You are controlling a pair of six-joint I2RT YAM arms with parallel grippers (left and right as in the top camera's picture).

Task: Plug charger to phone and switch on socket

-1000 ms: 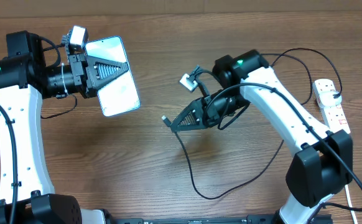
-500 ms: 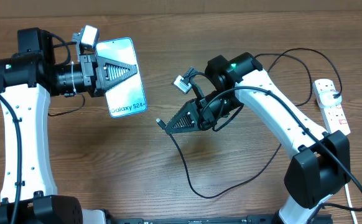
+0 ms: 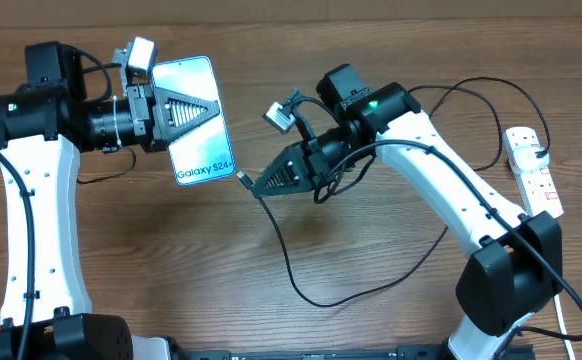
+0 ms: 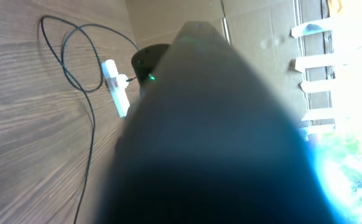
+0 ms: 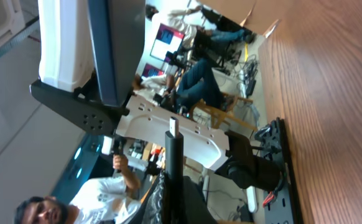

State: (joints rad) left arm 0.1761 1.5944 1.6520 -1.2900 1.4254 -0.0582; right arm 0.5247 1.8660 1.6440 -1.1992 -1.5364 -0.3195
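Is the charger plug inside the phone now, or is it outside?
Outside. The right wrist view shows a gap between the charger plug and the phone.

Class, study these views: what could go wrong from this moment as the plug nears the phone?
1. The slim blue-screened phone hangs mid-air in the left gripper; a misaligned small black plug tip in the right gripper could push it askew.
2. The long thin black cable crosses the right arm and might snag.
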